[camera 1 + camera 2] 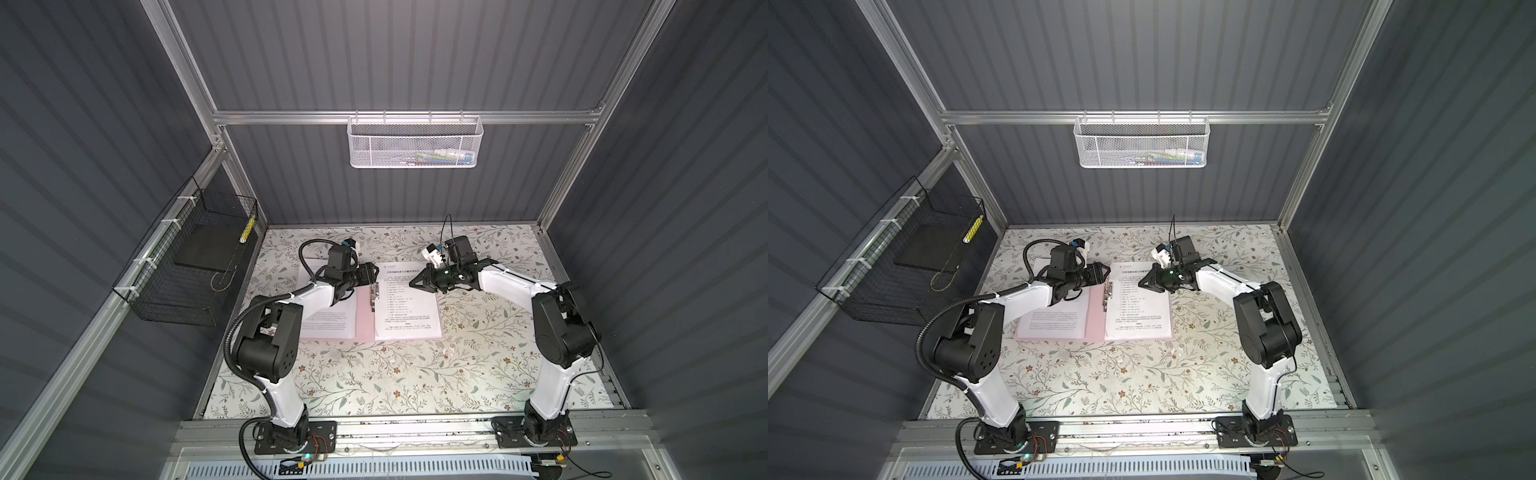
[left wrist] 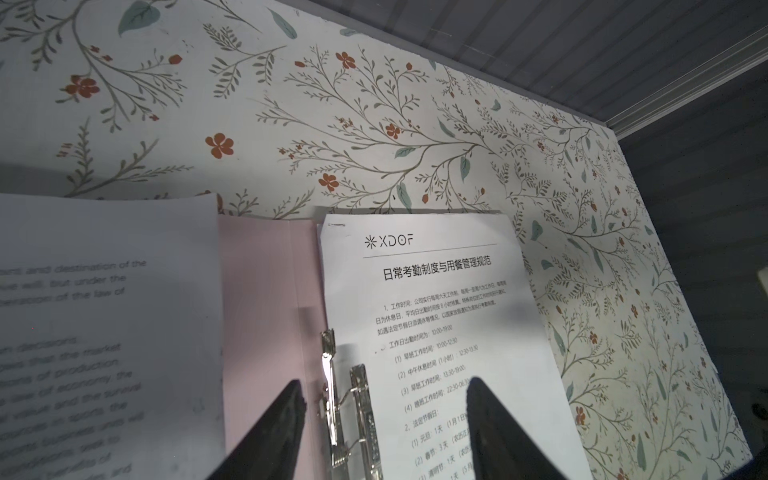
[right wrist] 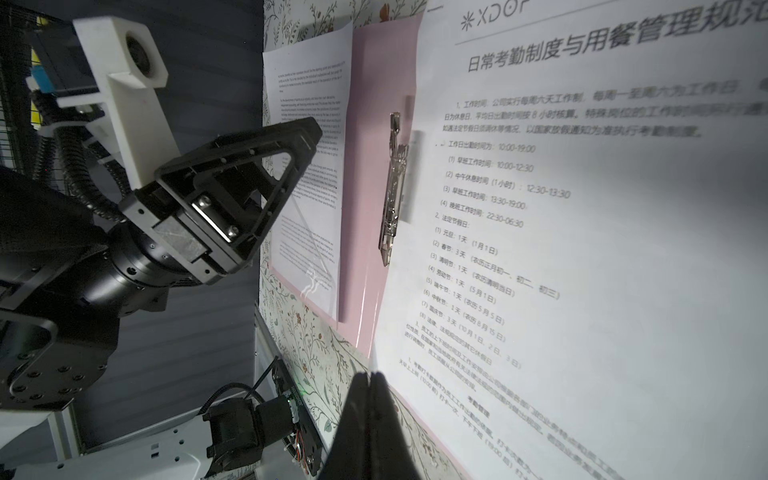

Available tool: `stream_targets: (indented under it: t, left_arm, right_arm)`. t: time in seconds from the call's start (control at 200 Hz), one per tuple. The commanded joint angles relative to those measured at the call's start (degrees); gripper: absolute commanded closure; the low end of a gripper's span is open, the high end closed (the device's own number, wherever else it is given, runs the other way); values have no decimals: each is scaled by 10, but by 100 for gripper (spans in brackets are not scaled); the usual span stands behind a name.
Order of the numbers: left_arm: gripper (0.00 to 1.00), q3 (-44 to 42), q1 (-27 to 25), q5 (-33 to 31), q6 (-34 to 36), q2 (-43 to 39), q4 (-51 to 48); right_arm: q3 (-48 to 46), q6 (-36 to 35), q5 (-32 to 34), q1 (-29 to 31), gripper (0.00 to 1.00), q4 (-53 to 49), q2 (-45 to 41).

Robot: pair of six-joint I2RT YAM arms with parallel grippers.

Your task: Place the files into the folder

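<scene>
The pale pink folder [image 1: 364, 318] [image 1: 1095, 318] lies open on the floral table. One of the files, a sheet with a header logo [image 1: 405, 309] [image 2: 436, 291] [image 3: 582, 208], rests on its right half. Another printed sheet [image 1: 332, 322] [image 2: 104, 332] lies on its left half, partly under my left arm. The metal clip bar [image 2: 332, 395] [image 3: 395, 187] runs along the spine. My left gripper [image 1: 374, 275] [image 2: 385, 384] is open, its fingers either side of the clip. My right gripper [image 1: 411, 284] [image 3: 371, 376] hangs shut over the right sheet, with nothing seen between its fingers.
A black wire basket [image 1: 187, 270] holding a dark flat slab [image 1: 208, 249] hangs on the left wall. A white mesh basket [image 1: 415, 141] hangs on the back wall. Both arm bases stand at the table's front edge.
</scene>
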Motion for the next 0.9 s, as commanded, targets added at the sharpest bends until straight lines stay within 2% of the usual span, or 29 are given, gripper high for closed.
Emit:
stream_targets:
  t: [0.0,0.27,0.62,0.671,0.896]
  left_arm:
    - [37,22,4,23,12,25,17]
    - [38,38,4,42,2,87,41]
    - [39,47,8,53,-14,126,68]
    - [40,45,9,79,-19,130,78]
    - [42,37,13,100,-40,145,110]
  right_arm:
    - [2,9,-19,1,100,21,20]
    - [4,16,-28,4,100,35,55]
    - [-2,23,-38,9,100,47,68]
    - [-6,29,-47,9,100,57,69]
    - [-26,48,-56,10,100,87,65]
